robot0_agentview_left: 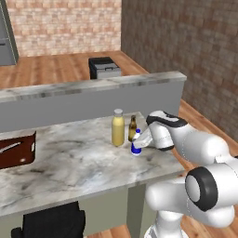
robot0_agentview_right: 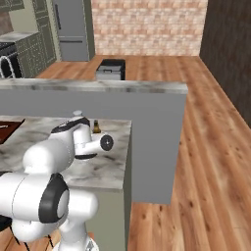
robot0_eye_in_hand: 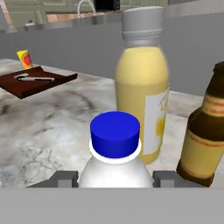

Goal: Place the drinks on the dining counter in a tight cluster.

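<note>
Clasping the small blue-capped white bottle, the two-finger gripper risks nudging the tall yellow bottle or slim brown glass bottle just beside it, toppling 1 on the marble dining counter.

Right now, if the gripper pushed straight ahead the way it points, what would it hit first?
Probably the yellow bottle, standing right behind the small blue-capped bottle that sits between the gripper fingers. Depth is unclear.
</note>
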